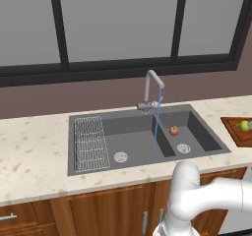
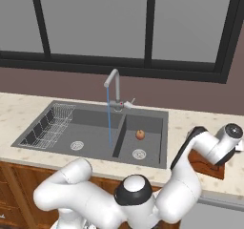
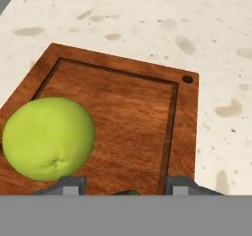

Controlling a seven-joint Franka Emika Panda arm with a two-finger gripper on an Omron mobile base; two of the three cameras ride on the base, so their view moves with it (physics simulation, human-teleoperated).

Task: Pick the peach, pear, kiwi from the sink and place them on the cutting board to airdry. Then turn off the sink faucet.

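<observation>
Speckled cream counter runs under a dark-framed window, with the sink set into it and the cutting board lying directly below the gripper. Its two finger tips stand apart near the bottom of the hand view with a sliver of something dark green between them, possibly the kiwi, though too little shows to be sure, so whether the fingers pinch anything I cannot tell. The pear rests on the board just to the left of the fingers and a little ahead of them: a smooth, rounded, bright yellow-green fruit with a small dimple on its near side. The peach, small, round and reddish-orange, sits well away from the gripper in the sink's smaller basin, close to the drain, while the faucet runs a thin blue stream down near the divider between the basins. My judgement is that the step in hand is a placing on the board. To do it well, the gripper should come down over bare wood to the right of the pear, so a rolling fruit is not knocked, stay inside the board's darker rim, and let go low, since round fruit will wander if dropped. Afterwards the peach remains to fetch, and the faucet handle by its base needs turning
</observation>
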